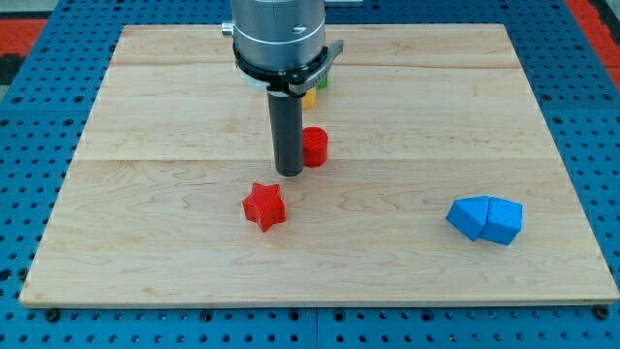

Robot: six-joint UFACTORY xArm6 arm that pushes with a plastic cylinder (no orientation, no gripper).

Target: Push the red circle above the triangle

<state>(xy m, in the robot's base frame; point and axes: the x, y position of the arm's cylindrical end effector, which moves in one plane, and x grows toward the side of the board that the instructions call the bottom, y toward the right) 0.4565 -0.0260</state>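
The red circle (315,147) lies near the middle of the wooden board (145,116). My tip (290,173) stands right against the circle's left side, at its lower edge. A red star (263,206) lies below and left of my tip. Two blue blocks (485,219) touch each other at the view's lower right; one may be the triangle, but their shapes are hard to make out. A yellow block (309,97) and a green block (323,81) peek out behind the arm's body, mostly hidden.
The arm's grey body (279,39) hangs over the top middle of the board and hides what lies behind it. A blue pegboard (39,126) surrounds the board on all sides.
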